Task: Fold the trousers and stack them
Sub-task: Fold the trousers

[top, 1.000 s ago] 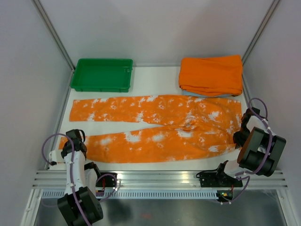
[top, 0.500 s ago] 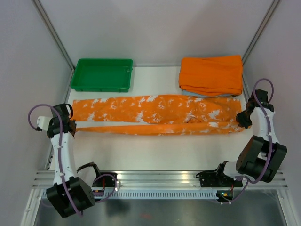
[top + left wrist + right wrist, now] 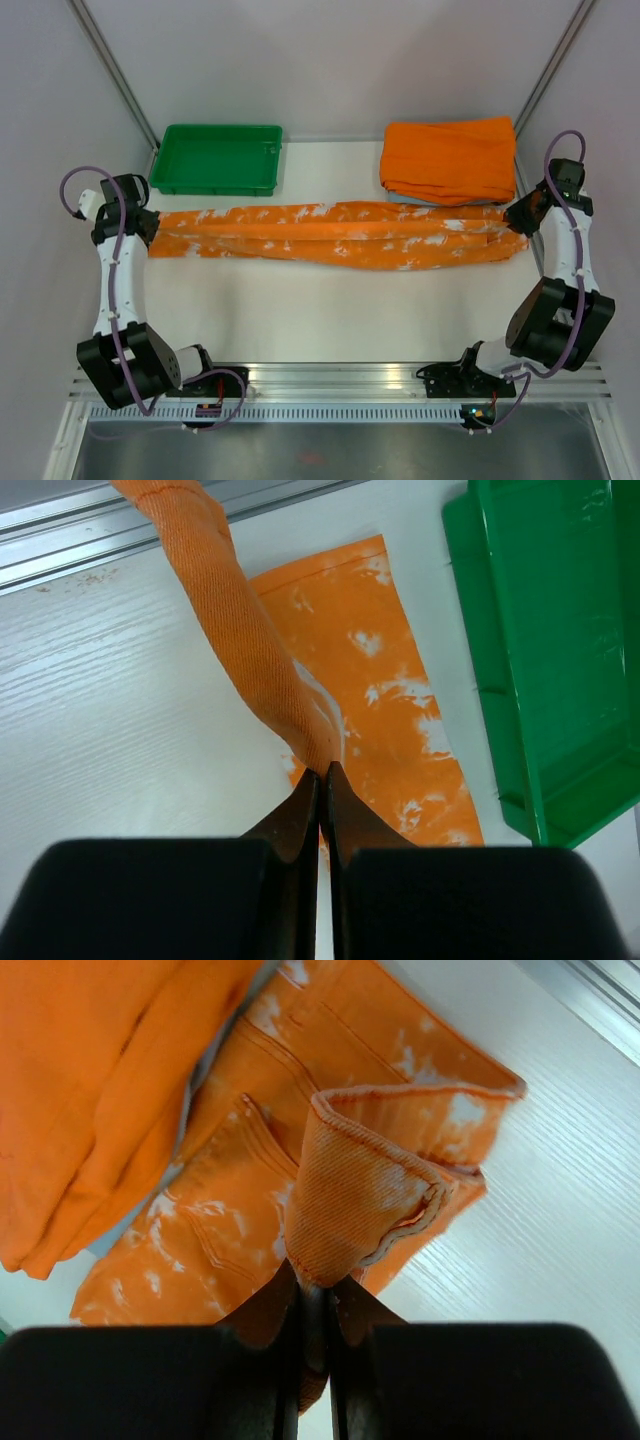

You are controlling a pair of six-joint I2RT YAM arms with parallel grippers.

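The trousers, orange with white splashes, stretch left to right across the table, the near leg lifted over the far one. My left gripper is shut on the hem of the lifted leg, above the flat leg end. At the right, my right gripper is shut on a fold of the waist, held above the rest of the waist.
A green tray sits at the back left, its wall just right of the left gripper. A plain orange folded cloth on light blue cloth lies at the back right, close to the right gripper. Metal rails run along the near edge.
Both grippers have carried the near leg and waist edge away from the front edge and over the far leg, so the trousers now form a narrow band.
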